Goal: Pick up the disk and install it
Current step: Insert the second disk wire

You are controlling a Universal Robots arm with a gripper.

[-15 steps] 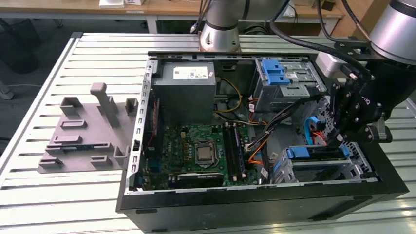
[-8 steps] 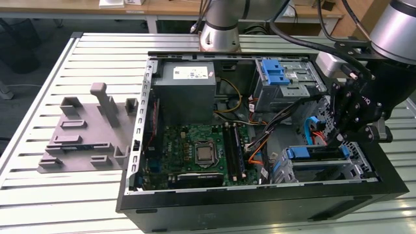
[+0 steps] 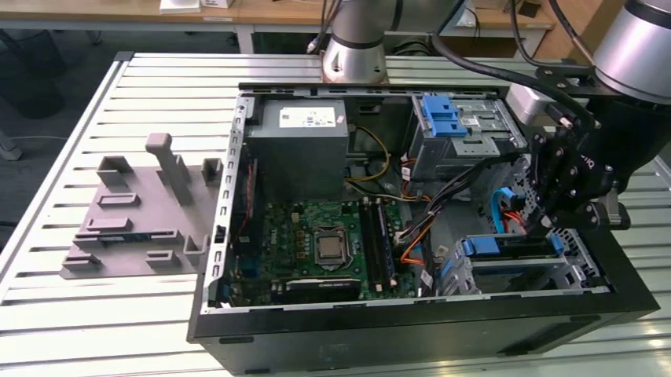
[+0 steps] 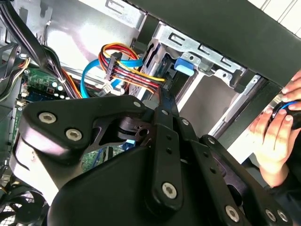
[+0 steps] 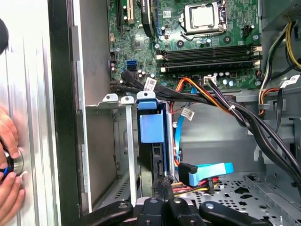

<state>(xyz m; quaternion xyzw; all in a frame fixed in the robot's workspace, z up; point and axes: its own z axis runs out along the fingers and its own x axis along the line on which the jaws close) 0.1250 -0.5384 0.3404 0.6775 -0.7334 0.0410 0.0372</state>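
Observation:
The disk (image 3: 511,247) stands on edge inside the drive cage (image 3: 571,276) at the front corner of the open computer case, on the exterior view's right. In the first wrist view the disk (image 5: 157,157) is a dark slab with a blue rail and a blue latch at its far end, set between the cage walls (image 5: 126,141). My gripper (image 3: 548,225) hangs straight over it. Its fingers are shut together, and the tips (image 5: 163,183) rest against the near end of the disk. In the second wrist view the gripper (image 4: 162,101) points at the cage (image 4: 207,52).
Bundled cables (image 5: 211,99) and a blue flat cable (image 5: 207,172) run beside the cage. The power supply (image 3: 304,126), motherboard (image 3: 325,243) and an upper bay (image 3: 445,118) share the case. A grey fixture (image 3: 147,212) sits on the table. A person's hand (image 4: 275,141) rests outside the case.

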